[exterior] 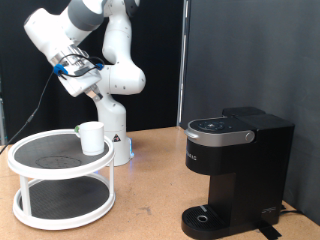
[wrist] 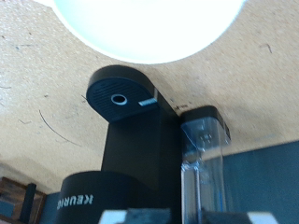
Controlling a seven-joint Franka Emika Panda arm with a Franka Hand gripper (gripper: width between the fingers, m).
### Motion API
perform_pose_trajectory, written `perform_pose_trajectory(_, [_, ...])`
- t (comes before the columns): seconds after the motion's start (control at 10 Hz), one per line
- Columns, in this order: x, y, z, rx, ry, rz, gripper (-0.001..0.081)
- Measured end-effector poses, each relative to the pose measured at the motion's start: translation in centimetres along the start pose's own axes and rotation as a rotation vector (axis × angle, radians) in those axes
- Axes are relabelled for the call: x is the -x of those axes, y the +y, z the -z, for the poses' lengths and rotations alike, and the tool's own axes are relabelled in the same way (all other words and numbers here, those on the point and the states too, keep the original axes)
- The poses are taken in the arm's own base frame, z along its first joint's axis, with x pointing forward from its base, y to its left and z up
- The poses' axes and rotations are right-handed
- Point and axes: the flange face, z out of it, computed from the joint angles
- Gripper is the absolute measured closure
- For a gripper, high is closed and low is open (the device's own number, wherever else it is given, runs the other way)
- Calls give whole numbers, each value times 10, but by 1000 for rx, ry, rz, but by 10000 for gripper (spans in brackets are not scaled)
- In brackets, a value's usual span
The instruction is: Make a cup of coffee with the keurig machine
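Note:
The white cup (exterior: 92, 137) stands upright on the top shelf of a white two-tier round rack (exterior: 30, 160) at the exterior view's left. The black keurig machine (exterior: 235, 170) stands at the exterior view's right with its lid down and nothing on its drip tray (exterior: 203, 215). My gripper (exterior: 76, 66) is high in the air at the exterior view's top left, far above the cup and away from the machine. It is shut and empty. The wrist view shows the machine (wrist: 140, 159) from above, with its drip tray (wrist: 120, 98) and clear water tank (wrist: 206, 131). My fingertips (wrist: 117, 217) just show at the frame's edge.
The robot's white base (exterior: 118, 140) stands behind the rack. A wooden tabletop (exterior: 150, 200) lies between rack and machine. A bright white round shape (wrist: 149, 28) fills one edge of the wrist view. A black curtain hangs behind the machine.

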Motion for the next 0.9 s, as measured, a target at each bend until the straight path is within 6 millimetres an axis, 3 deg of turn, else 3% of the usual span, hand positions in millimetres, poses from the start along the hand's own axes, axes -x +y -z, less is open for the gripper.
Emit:
perform_pose_trajectory(0.5, [-5, -1, 9, -7, 23, -16, 806])
perform_pose_trajectory(0.9, [-12, -3, 50, -33, -12, -55, 806])
